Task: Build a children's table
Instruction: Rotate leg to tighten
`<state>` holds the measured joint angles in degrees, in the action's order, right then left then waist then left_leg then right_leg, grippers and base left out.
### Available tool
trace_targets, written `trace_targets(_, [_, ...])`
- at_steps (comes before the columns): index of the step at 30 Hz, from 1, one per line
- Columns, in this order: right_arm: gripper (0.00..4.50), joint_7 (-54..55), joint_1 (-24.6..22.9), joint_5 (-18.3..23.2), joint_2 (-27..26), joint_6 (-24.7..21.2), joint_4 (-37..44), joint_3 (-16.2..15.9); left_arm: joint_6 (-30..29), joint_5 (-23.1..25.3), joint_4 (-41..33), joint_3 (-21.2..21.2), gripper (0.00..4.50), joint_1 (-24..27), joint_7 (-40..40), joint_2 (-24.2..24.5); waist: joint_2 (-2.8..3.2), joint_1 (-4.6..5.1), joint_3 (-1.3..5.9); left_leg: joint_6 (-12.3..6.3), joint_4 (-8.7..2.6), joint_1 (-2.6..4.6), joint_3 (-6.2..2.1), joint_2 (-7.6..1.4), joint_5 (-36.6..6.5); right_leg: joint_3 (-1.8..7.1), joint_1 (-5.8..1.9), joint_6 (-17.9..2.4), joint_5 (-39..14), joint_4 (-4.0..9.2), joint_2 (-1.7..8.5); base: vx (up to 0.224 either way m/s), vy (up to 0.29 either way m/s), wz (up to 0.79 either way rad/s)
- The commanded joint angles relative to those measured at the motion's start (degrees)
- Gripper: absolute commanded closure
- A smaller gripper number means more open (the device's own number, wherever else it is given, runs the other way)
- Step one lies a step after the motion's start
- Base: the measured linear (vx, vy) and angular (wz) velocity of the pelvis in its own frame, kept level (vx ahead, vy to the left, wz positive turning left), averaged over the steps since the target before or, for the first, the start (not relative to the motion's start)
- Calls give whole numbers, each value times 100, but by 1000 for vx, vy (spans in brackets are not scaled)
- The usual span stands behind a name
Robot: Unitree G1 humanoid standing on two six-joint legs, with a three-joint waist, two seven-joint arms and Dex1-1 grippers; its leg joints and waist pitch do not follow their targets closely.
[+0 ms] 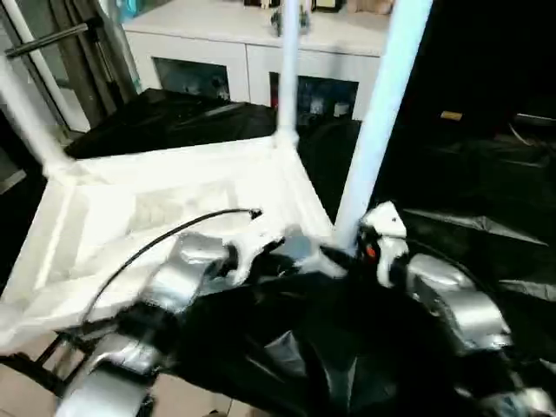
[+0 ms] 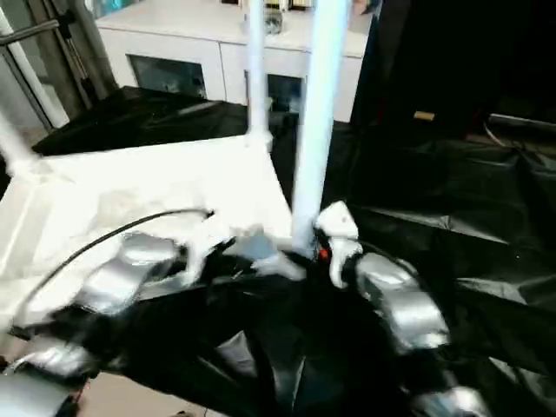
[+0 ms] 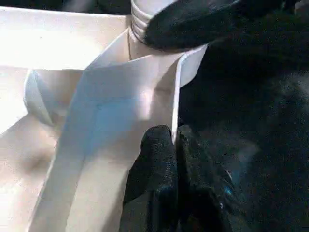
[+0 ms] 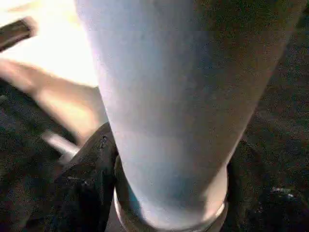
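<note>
The children's table lies upside down on the black cloth, its ribbed white underside [image 1: 156, 217] facing up. Three white legs stand in its corner sockets: a far one [image 1: 288, 69], a left one [image 1: 26, 113] and a near right one [image 1: 382, 113]. My left gripper [image 3: 175, 145] is shut on the thin rim of the top [image 3: 174, 96], just beside the near right socket. My right gripper [image 4: 169, 188] grips the base of the near right leg [image 4: 169, 96], one black finger [image 4: 91, 179] pressed against it. In the left eye view both grippers meet at that corner [image 1: 326, 252].
The black-draped work table [image 1: 452, 191] stretches to the right and behind. A white cabinet with glass doors [image 1: 252, 61] stands at the back. A black cable [image 1: 148, 243] arcs over my left forearm. Tiled floor [image 1: 182, 400] shows below the table's near edge.
</note>
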<state>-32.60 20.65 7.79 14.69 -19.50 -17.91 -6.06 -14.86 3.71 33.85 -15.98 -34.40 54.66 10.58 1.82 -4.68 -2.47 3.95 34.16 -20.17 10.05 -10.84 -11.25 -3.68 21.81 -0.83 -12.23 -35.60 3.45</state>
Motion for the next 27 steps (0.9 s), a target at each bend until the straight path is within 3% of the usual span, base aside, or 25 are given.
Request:
trace_targets(1, [178,683,-20,-359,-346,-233,-454,-236,-102,7,584,420,450,-276,-1182,-287,-70,7,225,-42,-455,47,-102,-208,-1374,306,-139,-776,-2405,654,509,0,0,0])
trace_targets(4, [178,1060,108,-580,-661,-114,-673,-424,-12,6,884,439,450,-515,-1529,-579,-96,-4,247,-41,-469,41,-113,-204,-1334,301,-175,-680,-2459,680,525,0,0,0])
trace_targets(5, [178,1053,141,-563,-757,-17,-713,-454,53,2,946,411,450,-551,-1539,-658,-44,-14,261,-55,-471,53,-110,-202,-1281,307,-161,-698,-2252,678,513,0,0,0])
trace_targets(7, [178,1005,177,-464,-872,51,-742,-410,112,-8,1002,378,450,-568,-1504,-729,-59,-20,263,-83,-482,29,-120,-213,-1244,304,-190,-760,-2019,650,524,0,0,0])
trace_targets(8, [124,957,204,-375,-914,54,-733,-338,218,-22,1005,345,450,-533,-1394,-748,-20,-12,258,-111,-485,37,-114,-217,-1303,308,-179,-794,-1929,656,515,0,0,0])
trace_targets(11, [108,840,255,-350,-874,74,-733,-255,567,-63,1034,295,450,-459,-1112,-738,-20,-19,281,-175,-481,17,-115,-211,-1239,312,-211,-822,-1790,635,521,0,0,0])
trace_targets(15, [64,328,278,-221,-522,172,-659,-173,779,-256,710,198,450,-224,-352,-502,-19,-33,292,-250,-482,-3,-117,-227,-1140,304,-233,-867,-1698,620,541,0,0,0])
trace_targets(16, [64,94,272,-224,-361,230,-663,-197,883,-329,588,172,450,-142,-62,-410,-45,-27,299,-286,-479,-22,-113,-234,-1086,308,-251,-882,-1593,604,539,0,0,0])
trace_targets(17, [64,-66,257,-234,-256,302,-667,-229,909,-394,493,161,450,-89,131,-359,-28,-39,309,-300,-477,-37,-125,-241,-1010,302,-266,-907,-1501,584,551,0,0,0])
trace_targets(19, [64,-486,201,-161,-47,422,-600,-263,832,-459,297,111,450,3,439,-222,-27,-57,369,-390,-418,-40,-104,-252,-664,314,-273,-1057,-789,497,545,0,0,0])
trace_targets(20, [64,-501,198,-156,-41,425,-597,-263,829,-459,292,109,450,5,447,-217,-14,-53,363,-489,-409,-59,-93,-250,-442,298,-247,-1157,-309,455,504,0,0,0])
trace_targets(21, [64,-774,154,-80,70,481,-517,-269,792,-470,198,64,450,52,611,-121,-13,-47,357,-544,-401,-69,-91,-247,-419,289,-261,-1222,-151,440,513,0,0,0])
trace_targets(23, [64,-1400,25,91,329,599,-237,-313,822,-521,-11,-51,450,191,1076,140,-12,-74,383,-591,-389,-47,-90,-265,-406,283,-270,-1299,-7,411,521,0,0,0])
trace_targets(25, [64,-1600,-20,158,413,605,-127,-324,844,-554,-82,-82,450,241,1249,229,-17,-82,376,-684,-378,-75,-84,-279,-352,277,-274,-1333,208,385,503,0,0,0])
trace_targets(27, [98,-2018,-111,328,601,561,119,-345,826,-632,-232,-122,450,332,1585,418,-29,-94,375,-720,-371,-73,-76,-276,-418,267,-276,-1351,93,388,512,0,0,0])
